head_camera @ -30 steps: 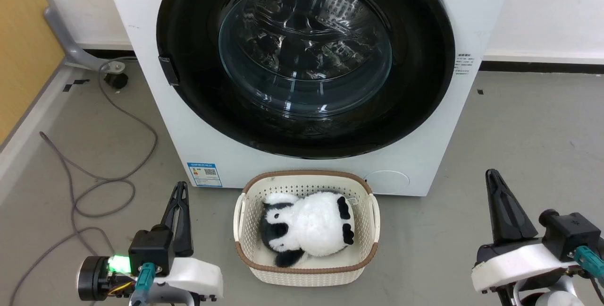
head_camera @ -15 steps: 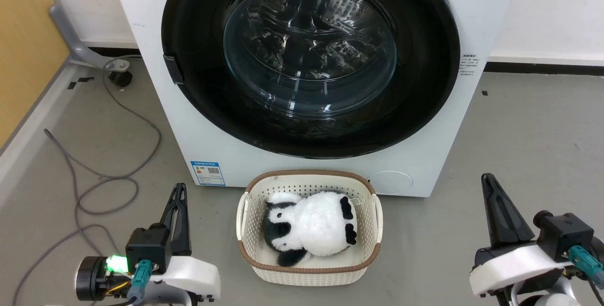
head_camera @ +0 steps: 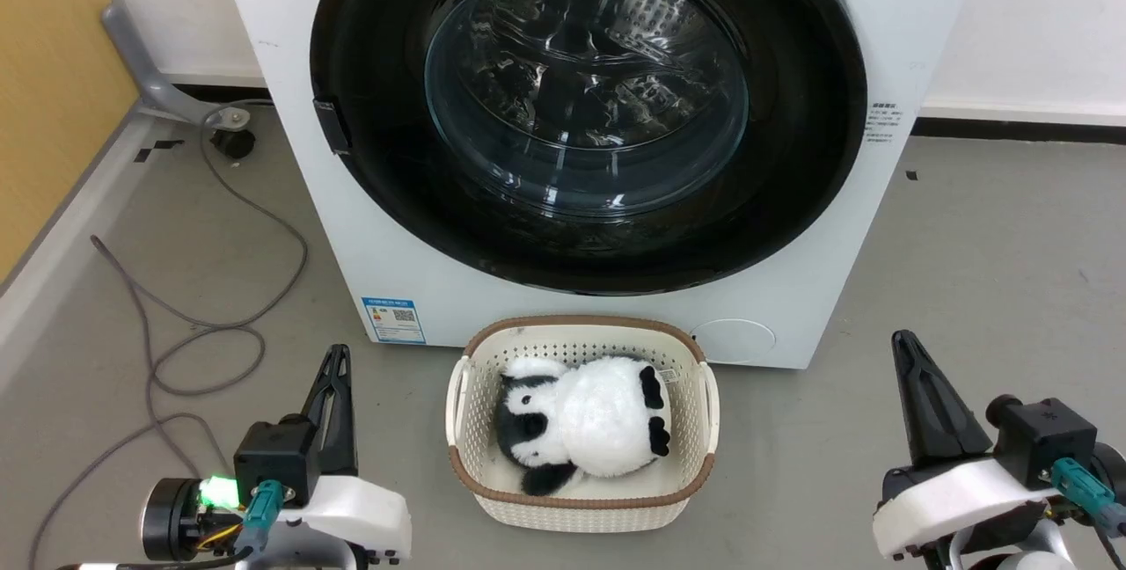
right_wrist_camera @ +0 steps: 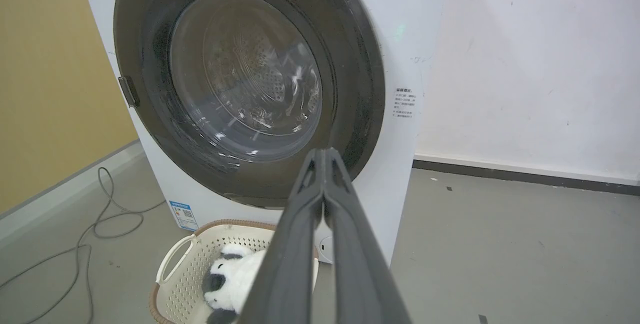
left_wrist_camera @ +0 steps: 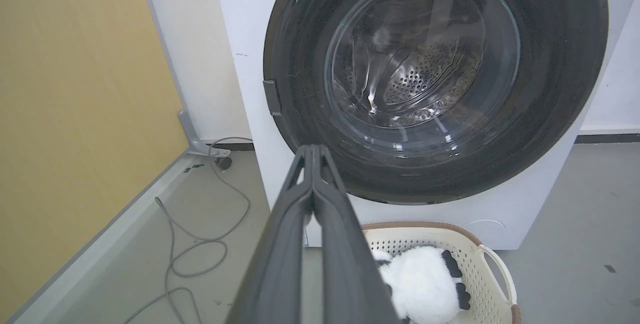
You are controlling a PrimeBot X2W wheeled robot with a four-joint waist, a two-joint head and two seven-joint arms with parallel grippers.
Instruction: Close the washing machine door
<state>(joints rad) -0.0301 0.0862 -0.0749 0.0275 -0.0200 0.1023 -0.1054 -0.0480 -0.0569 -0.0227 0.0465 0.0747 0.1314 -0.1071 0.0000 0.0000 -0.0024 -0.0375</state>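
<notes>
- The washing machine (head_camera: 792, 306) was white, with a small blue sticker (head_camera: 392, 320).
- The washing machine door (head_camera: 792, 157) was glossy black around clear glass.
- The basket (head_camera: 581, 508) was cream, patterned with small holes, its rim brown.
- The plush toy (head_camera: 598, 429) was white with black patches.
- The floor (head_camera: 994, 244) and cable (head_camera: 304, 258) were grey.
- The side panel (head_camera: 44, 69) was ochre yellow.

A cream perforated basket (head_camera: 576, 517) with a brown rim stands on the grey floor (head_camera: 985, 253), holding 1 black-and-white panda plush (head_camera: 589, 429) lying on its side. A grey cable (head_camera: 305, 258) curls in loose loops near the yellow wall panel (head_camera: 44, 95).
</notes>
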